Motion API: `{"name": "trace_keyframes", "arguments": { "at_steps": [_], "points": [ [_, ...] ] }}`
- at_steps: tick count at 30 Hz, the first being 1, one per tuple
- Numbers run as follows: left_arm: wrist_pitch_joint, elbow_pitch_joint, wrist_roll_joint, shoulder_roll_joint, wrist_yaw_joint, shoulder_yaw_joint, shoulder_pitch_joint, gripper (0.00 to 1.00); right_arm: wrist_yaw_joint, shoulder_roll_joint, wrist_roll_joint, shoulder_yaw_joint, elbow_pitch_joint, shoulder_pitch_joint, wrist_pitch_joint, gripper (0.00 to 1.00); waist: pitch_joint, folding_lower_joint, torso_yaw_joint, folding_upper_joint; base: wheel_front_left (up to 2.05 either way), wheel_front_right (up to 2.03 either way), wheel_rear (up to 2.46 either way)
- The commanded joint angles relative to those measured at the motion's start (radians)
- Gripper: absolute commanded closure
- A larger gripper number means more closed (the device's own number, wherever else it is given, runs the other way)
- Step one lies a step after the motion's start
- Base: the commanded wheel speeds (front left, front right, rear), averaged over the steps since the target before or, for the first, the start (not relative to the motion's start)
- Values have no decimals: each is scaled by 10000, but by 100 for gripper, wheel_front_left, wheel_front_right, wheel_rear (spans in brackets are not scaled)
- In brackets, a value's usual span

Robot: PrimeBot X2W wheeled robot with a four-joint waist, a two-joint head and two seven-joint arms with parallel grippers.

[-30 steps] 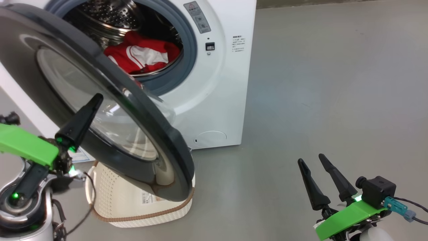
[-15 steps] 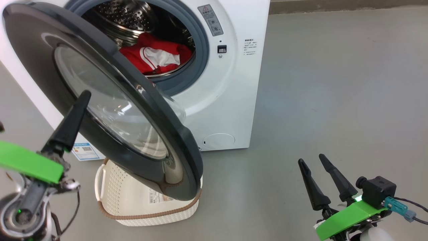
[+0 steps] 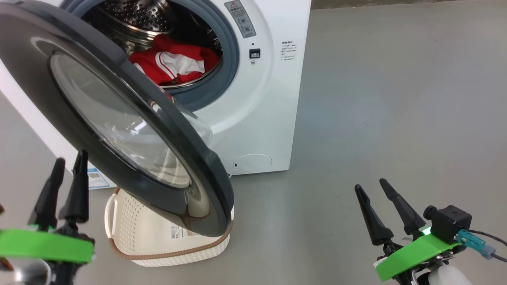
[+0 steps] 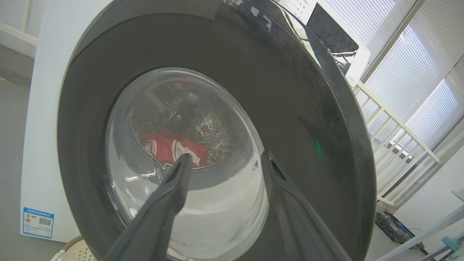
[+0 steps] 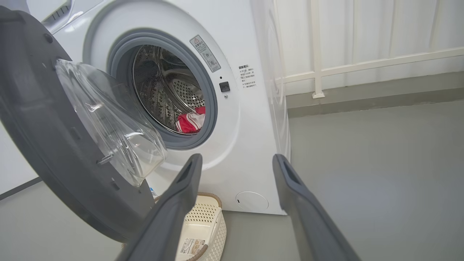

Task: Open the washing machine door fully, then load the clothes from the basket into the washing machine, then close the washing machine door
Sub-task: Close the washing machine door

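Hard to make out much of the basket [image 3: 138, 233]: mostly covered by the washing machine door [image 3: 119, 122], leaving only the near brown rim, one side handle and a strip of labelled floor on show from the head. Cut off by the top edge there, the upper drum [image 3: 130, 16] and the top of the washing machine [image 3: 257, 103]. Seen through the door's glass from the left wrist, only a warped red patch of the clothes [image 3: 174, 63]. Low at the lower left, the left gripper [image 3: 71, 156], fingers up and spread, nothing between them, aimed at the door's outer glass; impossible to say whether touching. At the lower right, the right gripper [image 3: 370, 183], fingers apart and leaning left, holding nothing, well apart from the machine above bare floor [image 3: 396, 99]. Door half open, free edge swung out over the basket, glossy face toward the left gripper, glass bowl bulging back toward the drum. Clothes heaped low in the drum, just inside the opening. Basket on the floor right before the machine, long side running across the head view.
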Motion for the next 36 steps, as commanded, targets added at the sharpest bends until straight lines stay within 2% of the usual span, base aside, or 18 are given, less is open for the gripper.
{"name": "trace_keyframes", "arguments": {
  "at_steps": [1,8,17,28,36],
  "points": [
    [-504,-86,400,283,-155,222,-3,0,16,-98,24,187,-261,-373,-48,0,-20,0,-41,0,0,0,0],
    [-2330,958,1393,218,-258,-232,652,0,16,-156,1,200,-251,-399,-48,0,-96,0,-141,0,0,0,0],
    [-4016,2352,2875,439,-281,-662,909,0,16,-221,-168,226,-202,-399,-48,0,-126,0,-141,0,0,0,0],
    [-4311,2771,4166,98,40,-537,961,0,16,-221,-356,119,-275,-346,-48,0,-148,0,-18,0,0,0,0],
    [-4317,2479,4690,-295,-32,-237,1162,0,16,-217,-473,38,-290,-304,-48,0,-152,0,27,0,0,0,0]
  ]
}}
